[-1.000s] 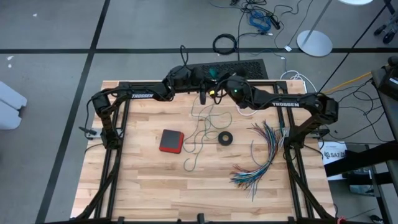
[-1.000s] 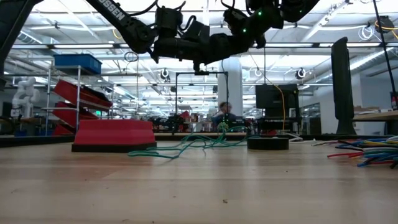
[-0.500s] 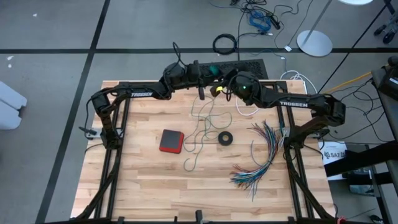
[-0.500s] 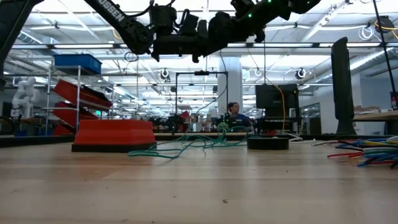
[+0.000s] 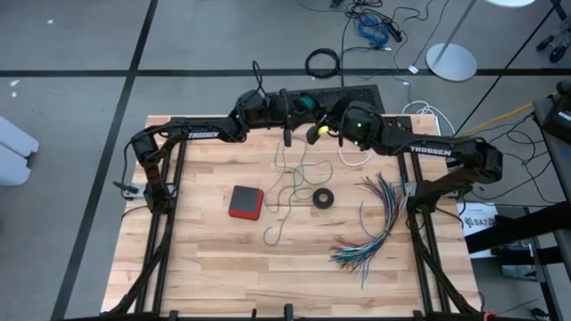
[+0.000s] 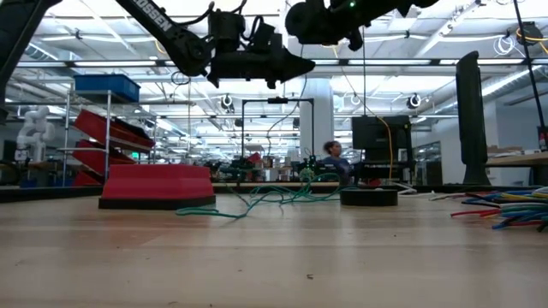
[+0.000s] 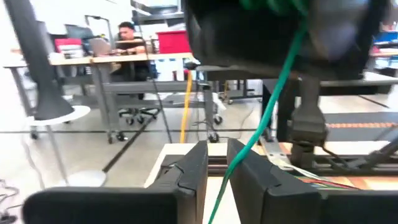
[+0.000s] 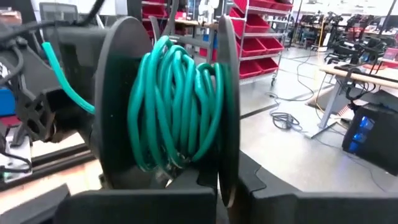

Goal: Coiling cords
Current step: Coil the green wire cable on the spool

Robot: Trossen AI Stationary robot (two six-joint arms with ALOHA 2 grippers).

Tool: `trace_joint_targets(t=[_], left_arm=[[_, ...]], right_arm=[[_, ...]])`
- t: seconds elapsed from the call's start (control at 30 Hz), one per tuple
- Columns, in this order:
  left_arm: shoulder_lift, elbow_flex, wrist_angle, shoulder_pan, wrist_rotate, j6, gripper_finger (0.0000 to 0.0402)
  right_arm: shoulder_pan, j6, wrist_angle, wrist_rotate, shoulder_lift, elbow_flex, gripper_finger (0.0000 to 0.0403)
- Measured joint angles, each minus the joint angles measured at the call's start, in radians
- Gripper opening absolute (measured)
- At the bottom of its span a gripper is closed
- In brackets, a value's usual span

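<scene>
Teal-green cord (image 5: pixel 287 192) on pale wood-grain tabletop (image 5: pixel 205 259). Red box (image 5: pixel 245 201), black tape ring (image 5: pixel 323 198), multicoloured wire bundle (image 5: pixel 370 227). White cord (image 5: pixel 350 162). Dark arms.

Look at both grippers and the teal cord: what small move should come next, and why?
Probably another wrap: the right gripper holds a coil of teal cord, the strand runs between the left gripper fingers, and much cord still lies loose on the table.
</scene>
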Motion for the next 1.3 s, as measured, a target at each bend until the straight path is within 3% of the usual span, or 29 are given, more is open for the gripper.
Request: trace_joint_targets(t=[0.3,0.8,1.07,1.3], left_arm=[[0.024,0.000,-0.040,0.017,0.136,0.068,0.0077],[0.160,0.000,-0.047,0.068,0.610,0.078,0.0077],[0.161,0.000,-0.055,0.089,0.645,0.063,0.0077],[0.161,0.000,-0.097,0.043,0.637,0.087,0.0077]], right_arm=[[0.013,-0.001,-0.034,-0.041,-0.043,0.000,0.0000],[0.026,0.033,-0.207,-0.098,-0.042,0.000,0.0000],[0.026,0.034,-0.234,-0.097,-0.042,0.000,0.0000],[0.026,0.008,-0.235,-0.097,-0.042,0.000,0.0000]])
